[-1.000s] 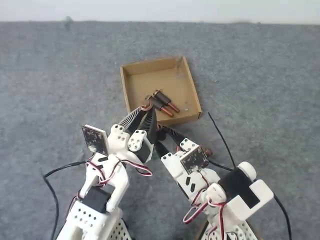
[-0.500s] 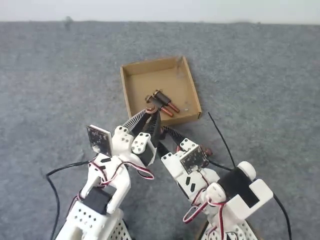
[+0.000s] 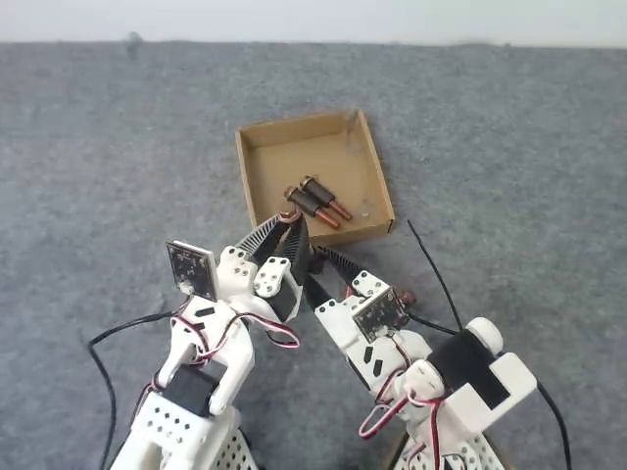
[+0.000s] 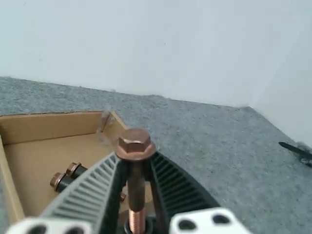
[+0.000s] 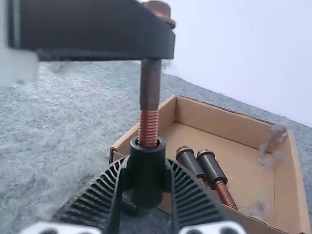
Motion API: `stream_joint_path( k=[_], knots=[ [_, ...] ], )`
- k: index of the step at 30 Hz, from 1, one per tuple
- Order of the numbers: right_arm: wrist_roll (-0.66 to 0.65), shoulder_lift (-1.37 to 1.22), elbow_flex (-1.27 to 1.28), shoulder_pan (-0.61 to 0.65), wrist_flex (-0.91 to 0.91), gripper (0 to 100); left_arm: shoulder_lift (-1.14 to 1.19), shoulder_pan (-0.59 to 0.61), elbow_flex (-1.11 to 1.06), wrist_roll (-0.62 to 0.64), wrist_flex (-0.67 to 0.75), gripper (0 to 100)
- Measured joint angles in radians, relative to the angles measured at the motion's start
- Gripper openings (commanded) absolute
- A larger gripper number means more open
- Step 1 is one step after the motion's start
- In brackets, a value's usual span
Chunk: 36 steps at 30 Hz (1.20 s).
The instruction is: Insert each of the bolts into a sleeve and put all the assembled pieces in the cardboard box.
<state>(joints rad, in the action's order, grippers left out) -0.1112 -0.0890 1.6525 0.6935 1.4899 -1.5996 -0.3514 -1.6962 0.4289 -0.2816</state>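
The left gripper [image 3: 284, 230] and right gripper [image 3: 318, 262] are meeting nose to nose just outside the near wall of the cardboard box [image 3: 294, 157], out on the grey carpet [image 3: 509, 147]. From the high camera the join itself is too crowded by fingers to read.

The left wrist camera is showing its own ribbed jaws pinching a copper bolt [image 4: 135, 144] by the shank. The hex head is sitting up at the fingertips and the thread is running down between them.

The right wrist camera is giving the other half. Its jaws are clamping a black sleeve [image 5: 145, 168] held upright, and the bolt [image 5: 149, 112] is hanging straight above it. The threaded end is just entering the sleeve's mouth and most of the shank is outside. The left gripper [image 5: 92, 29] is looming dark overhead, with the bolt head poking out on top.

Two assembled pieces [image 3: 318, 204] are already lying side by side on the box floor, towards its near wall. The right wrist camera is catching them [image 5: 204, 168] close, dark sleeves with copper tips sticking out.
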Motion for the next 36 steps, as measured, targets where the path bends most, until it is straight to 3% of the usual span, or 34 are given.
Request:
stream_joint_path(
  k=[14, 27, 36],
  knots=[
    [0.000, 0.000, 0.000, -0.005, 0.000, 0.6, 0.052, -0.041, 0.002, -0.009, -0.011, 1],
    [0.002, 0.000, 0.000, -0.006, 0.000, 0.6, 0.365, -0.064, 0.000, 0.000, 0.158, 2],
    [0.002, 0.000, 0.000, -0.008, 0.000, 0.6, 0.365, -0.060, 0.000, 0.000, 0.158, 20]
  ],
)
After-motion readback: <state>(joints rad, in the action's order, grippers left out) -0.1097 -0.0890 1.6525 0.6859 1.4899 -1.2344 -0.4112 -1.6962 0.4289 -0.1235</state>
